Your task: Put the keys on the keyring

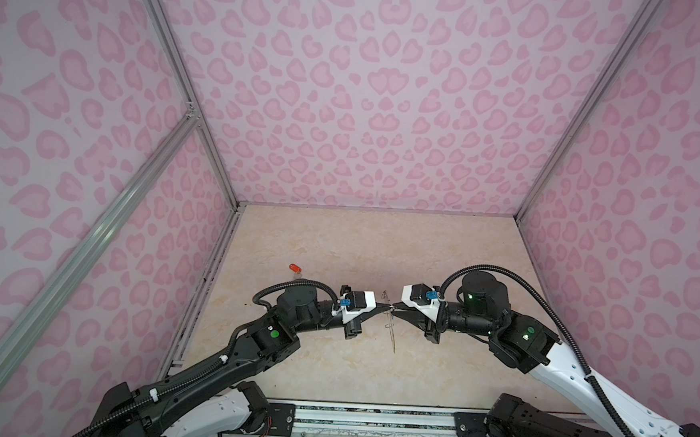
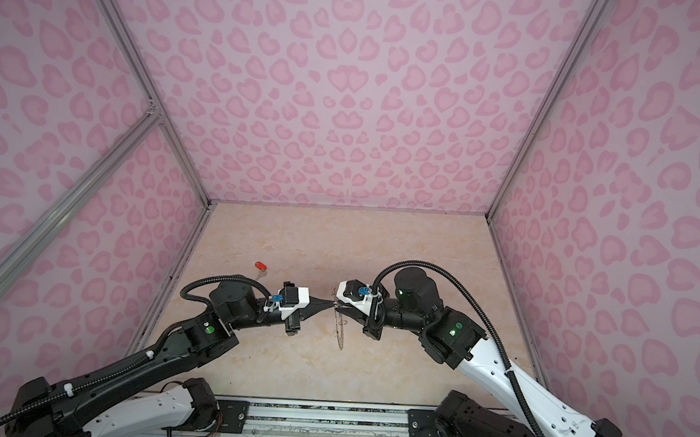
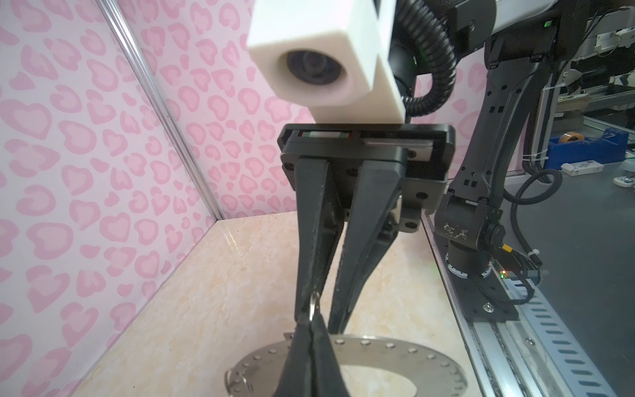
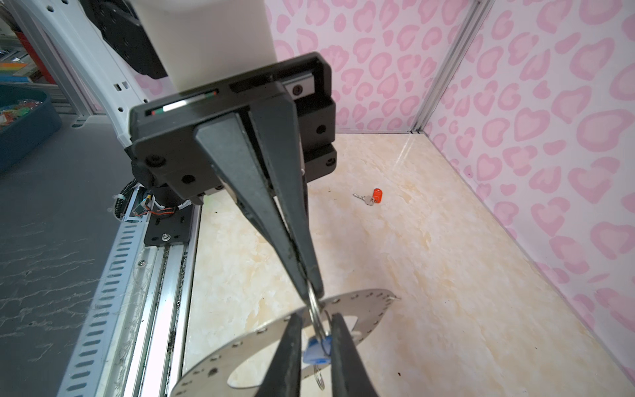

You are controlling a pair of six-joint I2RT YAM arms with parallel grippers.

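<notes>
The left fingers (image 4: pixel 240 192) and right fingers (image 3: pixel 360 240) meet tip to tip over the middle of the table (image 1: pixel 379 250), nearer its front rail (image 1: pixel 369 422) than the back wall. Open table lies behind them up to that wall and in front down to the rail; pink patterned walls close off both sides. The left fingers are clenched on a small wire ring (image 4: pixel 314 311) right at the rim of the keyring (image 4: pixel 364 306). The right fingers are still slightly open at the blue tag (image 4: pixel 318 352) that hangs on that ring. The keyring stands on edge between the two arms, so both top views show it only as a thin sliver (image 2: pixel 339 331). Its lower edge is clear of the table. The red key (image 4: pixel 371 198) lies flat on the table, well apart, towards the left wall and behind the left arm. The blue tag's key is hidden. The tag itself is half covered by the fingers, and both wrist views cut the keyring off at the frame edge. Whether the pinched ring is one of the keyring's own loops is hard to make out.
</notes>
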